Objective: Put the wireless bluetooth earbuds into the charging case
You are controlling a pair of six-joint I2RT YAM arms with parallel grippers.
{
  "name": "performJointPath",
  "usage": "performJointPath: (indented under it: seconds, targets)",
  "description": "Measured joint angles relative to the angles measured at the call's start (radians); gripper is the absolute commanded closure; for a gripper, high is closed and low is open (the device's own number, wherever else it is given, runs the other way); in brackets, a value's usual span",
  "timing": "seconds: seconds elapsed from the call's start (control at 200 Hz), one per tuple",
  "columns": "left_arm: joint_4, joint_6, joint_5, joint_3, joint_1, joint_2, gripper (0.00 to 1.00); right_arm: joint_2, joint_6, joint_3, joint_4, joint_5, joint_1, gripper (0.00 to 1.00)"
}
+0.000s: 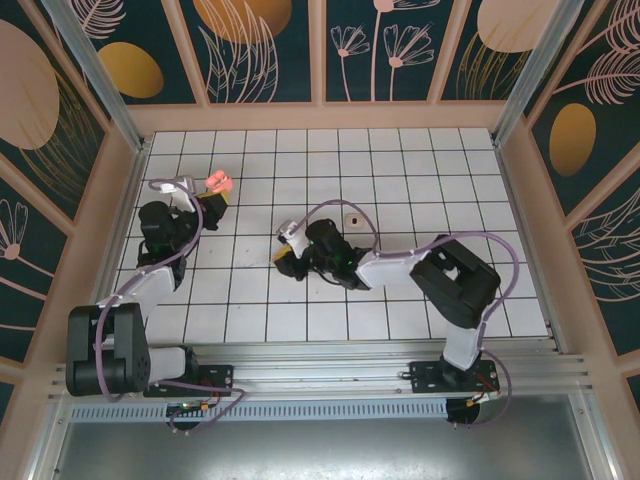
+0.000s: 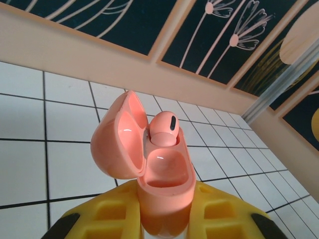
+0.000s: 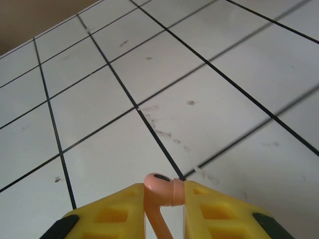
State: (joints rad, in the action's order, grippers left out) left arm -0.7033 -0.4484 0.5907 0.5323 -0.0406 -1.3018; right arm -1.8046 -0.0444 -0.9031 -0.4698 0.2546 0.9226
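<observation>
The left end effector (image 2: pixel 167 211) was clenched on the small salmon-pink rounded plastic charging case (image 2: pixel 164 172). Its lid (image 2: pixel 117 144) stood open, with one tiny pale pink earbud (image 2: pixel 163 128) seated and the nearer socket (image 2: pixel 167 169) empty. The right end effector (image 3: pixel 164 201) pinched the second pink earbud (image 3: pixel 160 185) over the white tiled tabletop (image 3: pixel 99 109), well apart from the case. The hold looked slight, so the bud could twist or drop in transit, or arrive misaligned and jam on the rim.
</observation>
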Motion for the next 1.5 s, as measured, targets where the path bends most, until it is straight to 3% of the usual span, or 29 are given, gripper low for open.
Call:
performJointPath:
  seconds: [0.33,0.696,1.041,1.121,1.231,1.501]
  targets:
    - [-0.003,0.018,-0.018,0.000,0.026,-0.035,0.95,0.179,-0.341,0.124,0.190,-0.271,-0.002,0.79]
    - [-0.003,0.037,-0.024,0.000,0.037,-0.034,0.95,0.336,-0.653,0.315,0.356,-0.415,-0.067,0.79]
    - [-0.003,0.037,-0.024,0.000,0.043,-0.034,0.95,0.425,-0.813,0.378,0.479,-0.440,-0.092,0.78]
    - [-0.003,0.037,-0.024,0.000,0.043,-0.034,0.95,0.425,-0.828,0.379,0.486,-0.439,-0.092,0.74]
    - [-0.003,0.037,-0.024,0.000,0.043,-0.034,0.95,0.425,-0.845,0.379,0.499,-0.431,-0.097,0.61]
    - [0.005,0.053,-0.025,0.000,0.043,-0.022,0.95,0.416,-0.845,0.280,0.661,-0.381,-0.113,0.58]
